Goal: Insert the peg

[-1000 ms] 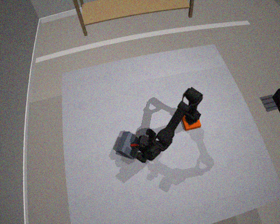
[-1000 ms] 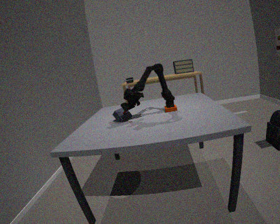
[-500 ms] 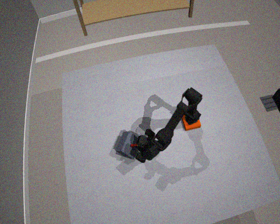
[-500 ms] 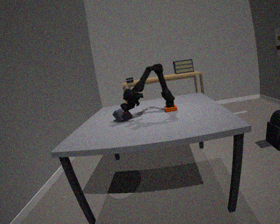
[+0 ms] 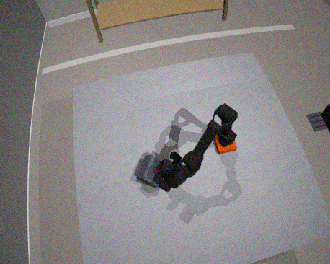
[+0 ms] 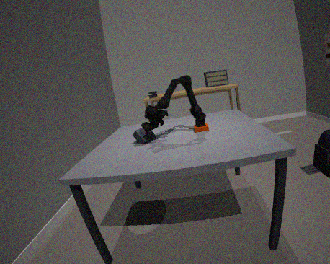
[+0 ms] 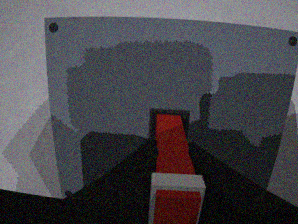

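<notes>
Spreading widest, with the table (image 5: 115,220) (image 6: 191,159) beneath everything. Reaches across it with the black arm (image 5: 205,141) (image 6: 170,91), rising from an orange base (image 5: 227,148) (image 6: 202,128) at the far end of the reach. Tilts, as a grey sloped panel (image 5: 143,171) (image 6: 139,136) (image 7: 135,75), just ahead of the jaws (image 5: 161,173) (image 6: 146,126). Grips the red peg (image 5: 157,171) (image 6: 145,133) (image 7: 173,137) between those jaws, only narrowly open. Lines up the peg's far end with the dark rectangular hole (image 7: 153,122) (impossible to tell how deep).
</notes>
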